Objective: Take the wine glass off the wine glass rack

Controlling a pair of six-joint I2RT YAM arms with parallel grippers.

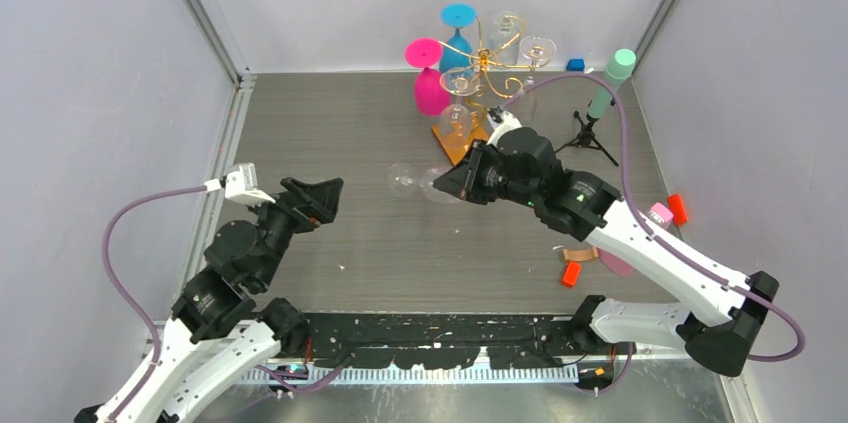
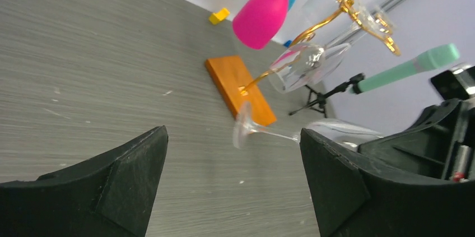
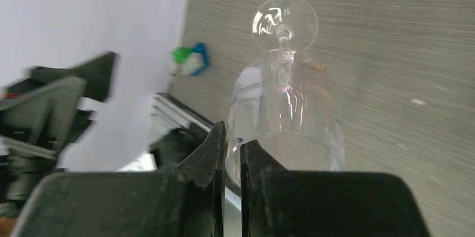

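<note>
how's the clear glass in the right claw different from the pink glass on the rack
The clear glass is see-through; the pink glass is opaque. The clear glass is off the wine glass rack, pinched at its rim by the right claw; the pink glass hangs from the rack. The clear glass is held sideways, the pink glass upside down. Both are stemmed wine glasses.
</note>
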